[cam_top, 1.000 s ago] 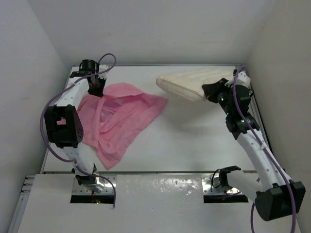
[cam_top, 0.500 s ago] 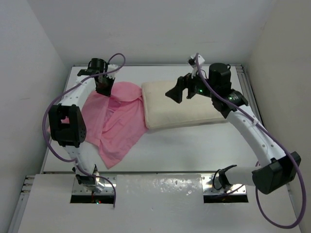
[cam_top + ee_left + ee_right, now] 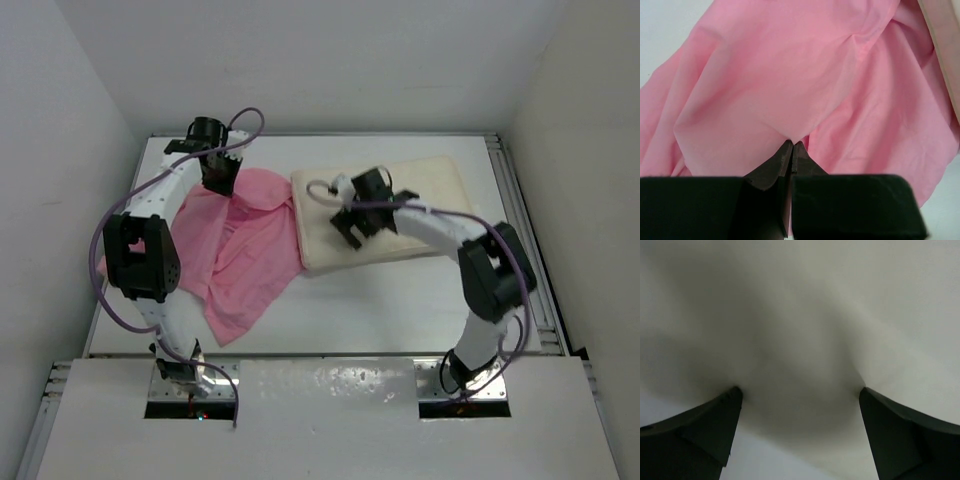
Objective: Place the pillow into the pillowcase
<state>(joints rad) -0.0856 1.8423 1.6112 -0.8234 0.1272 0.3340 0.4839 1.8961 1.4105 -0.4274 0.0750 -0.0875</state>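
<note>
Pillow: lies flat on the worktop, right of centre toward the far edge, long side running left to right. Touches the pillowcase along its left short edge. Shows in the left wrist view as a cream strip at the upper right.

Pillowcase: lies crumpled and spread on the left half of the worktop, pink, with deep folds. Reaches from the far left corner area down toward the near edge. Right border meets the pillow; whether it overlaps the pillow cannot be told.

Left tool: pressed together, pinching a gathered fold of the pillowcase at its far end. Creases in the cloth run to the tips.

Right tool: spread wide, grips nothing. Sits over the left part of the pillow, pointing down at it. Fingers stand either side of a shallow shaded dip in the cream surface.
</note>
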